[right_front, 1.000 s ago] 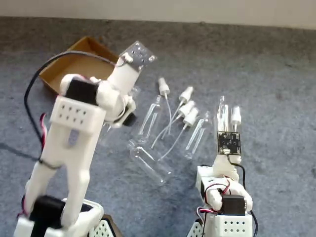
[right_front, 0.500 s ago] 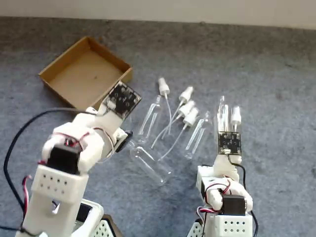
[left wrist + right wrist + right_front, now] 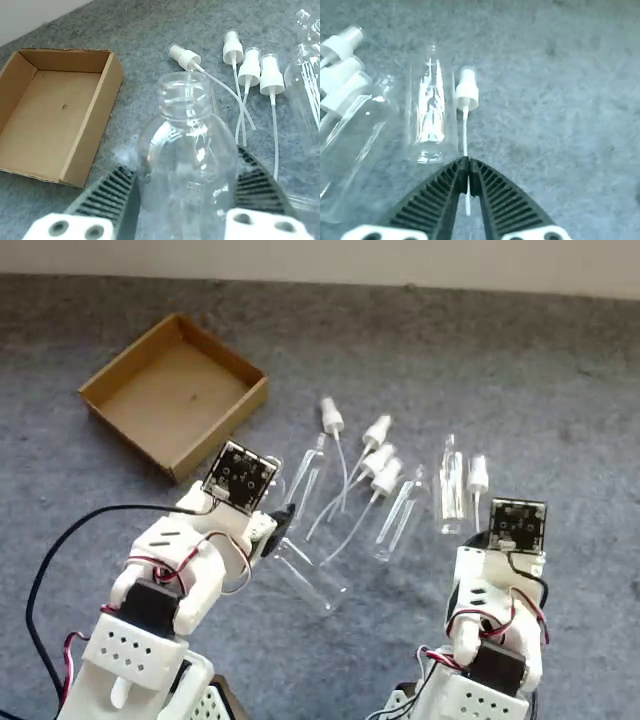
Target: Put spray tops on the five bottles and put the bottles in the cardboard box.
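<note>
Left gripper (image 3: 184, 175): fingers (image 3: 107, 192) clamped on a clear bottle (image 3: 186, 145), one finger at each side of its body. The neck points away from the fingers, mouth open, no top fitted. Beyond the fingertips, to one side, stands the cardboard box (image 3: 92, 130), nothing in it. To the other side, four loose spray tops (image 3: 248, 72) lie on the grey mat (image 3: 560, 390), tubes trailing back towards the fingers.

Right gripper (image 3: 468, 167): fingers pressed together at the tips. A single spray top (image 3: 467, 92) lies just ahead of the tips, its tube running back under them; contact with the tube cannot be determined. A second bottle (image 3: 430, 110) lies just beside that top, apart from the fingers.

Change from one second ago: the left gripper has hardly shifted from its place above the mat by the bottles. The right arm has moved up and aside, uncovering the second bottle.
</note>
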